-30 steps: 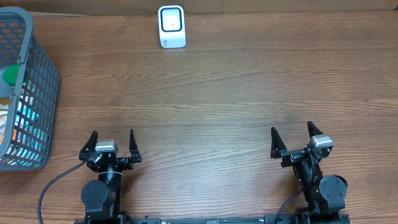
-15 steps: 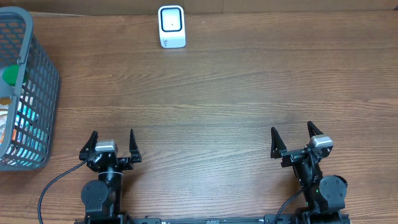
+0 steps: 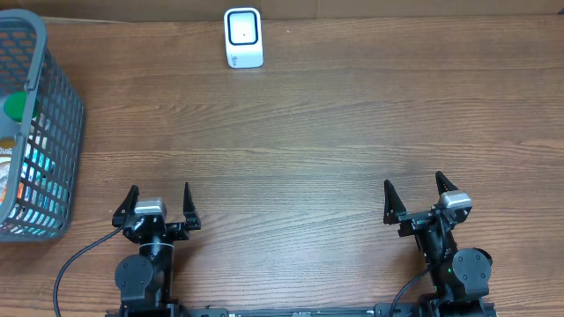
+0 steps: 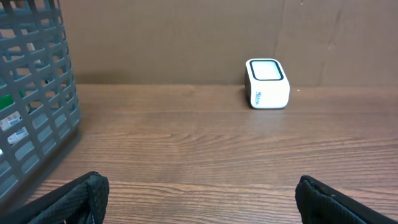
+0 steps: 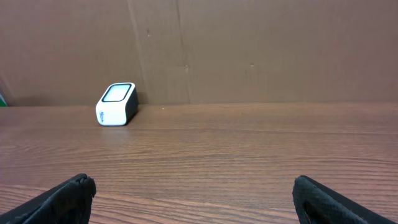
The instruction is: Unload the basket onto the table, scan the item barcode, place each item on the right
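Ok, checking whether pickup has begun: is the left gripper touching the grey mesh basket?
Apart. The overhead view shows the left gripper, jaws open, with bare table between it and the grey mesh basket.

The scanner (image 3: 243,38) sits at the desk's (image 3: 308,132) far edge. The basket (image 3: 69,123) stands at the left edge, items (image 3: 31,172) inside. The left tool (image 3: 159,195) and right tool (image 3: 413,192) are along the near edge.

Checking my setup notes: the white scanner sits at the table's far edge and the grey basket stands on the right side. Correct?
No: the grey basket stands on the left side, as the overhead view shows. The white scanner does sit at the table's far edge.
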You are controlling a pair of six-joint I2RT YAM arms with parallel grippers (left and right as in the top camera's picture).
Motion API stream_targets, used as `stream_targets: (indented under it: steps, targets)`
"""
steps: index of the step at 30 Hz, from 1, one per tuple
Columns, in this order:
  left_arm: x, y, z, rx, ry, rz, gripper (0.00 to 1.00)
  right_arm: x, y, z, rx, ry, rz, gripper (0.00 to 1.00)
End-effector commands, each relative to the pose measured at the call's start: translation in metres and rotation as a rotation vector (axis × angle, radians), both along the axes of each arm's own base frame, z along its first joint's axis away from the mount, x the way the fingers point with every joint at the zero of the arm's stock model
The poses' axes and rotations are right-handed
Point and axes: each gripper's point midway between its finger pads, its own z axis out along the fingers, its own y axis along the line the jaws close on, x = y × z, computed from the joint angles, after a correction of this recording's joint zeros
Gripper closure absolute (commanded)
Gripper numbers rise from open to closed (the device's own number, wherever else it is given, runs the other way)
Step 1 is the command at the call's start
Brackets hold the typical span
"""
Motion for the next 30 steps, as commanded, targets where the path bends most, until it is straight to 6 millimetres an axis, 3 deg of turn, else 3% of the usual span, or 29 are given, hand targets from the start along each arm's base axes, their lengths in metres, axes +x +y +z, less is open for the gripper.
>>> stream_targets:
  steps: [1, 6, 20, 30]
  targets:
    - [0.0, -0.005, 0.007, -0.164, -0.04, -0.014, 0.0, 0.0, -0.001, -0.002, 0.006, -0.003, -0.005, 0.0]
    - [-0.001, -0.013, 0.018, -0.253, -0.062, -0.06, 0.01, 0.0, -0.001, -0.002, 0.006, -0.003, -0.005, 0.0]
    - [-0.011, -0.017, 0.054, -0.193, -0.047, -0.082, 0.0, 0.0, -0.001, -0.002, 0.006, -0.003, -0.005, 0.0]
    - [-0.011, -0.018, 0.092, -0.185, -0.07, -0.086, 0.01, 0.0, -0.001, -0.002, 0.006, -0.003, -0.005, 0.0]
